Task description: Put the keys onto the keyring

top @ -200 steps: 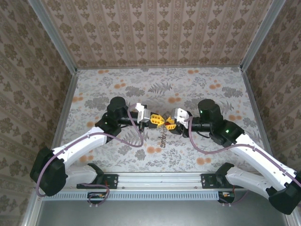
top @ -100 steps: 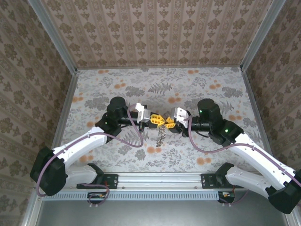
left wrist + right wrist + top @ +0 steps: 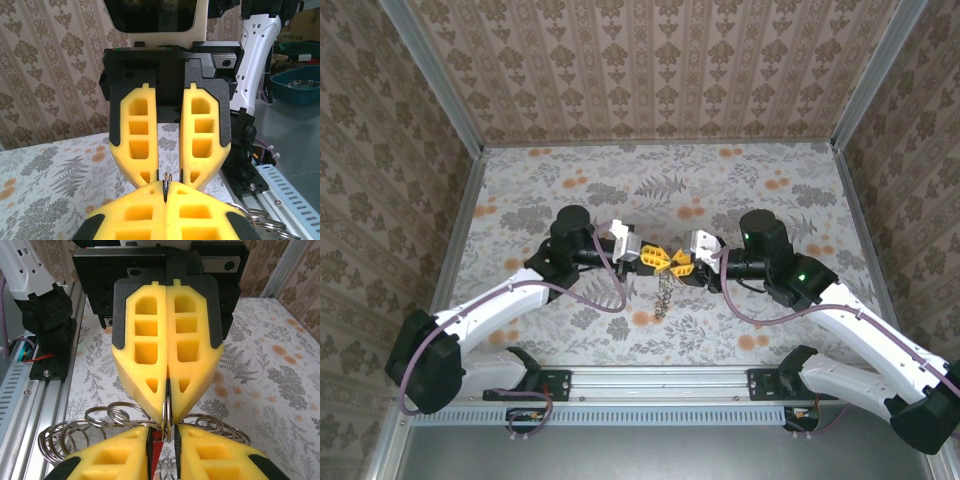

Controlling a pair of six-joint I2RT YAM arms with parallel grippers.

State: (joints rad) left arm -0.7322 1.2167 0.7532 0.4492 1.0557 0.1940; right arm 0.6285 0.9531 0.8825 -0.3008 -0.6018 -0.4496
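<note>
1. At the tips of the left hand (image 3: pixel 658 257), the keyring (image 3: pixel 663 290) is pinched tight and hangs down.
2. Facing the left hand, the right hand (image 3: pixel 677 263) has fingers slightly apart; I cannot tell if it holds anything.

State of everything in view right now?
Keyring: linked loops, dangling, top loop pinched.
Left end effector: shut on that loop.
Right end effector: jaws slightly apart around it; grip unclear.
</note>
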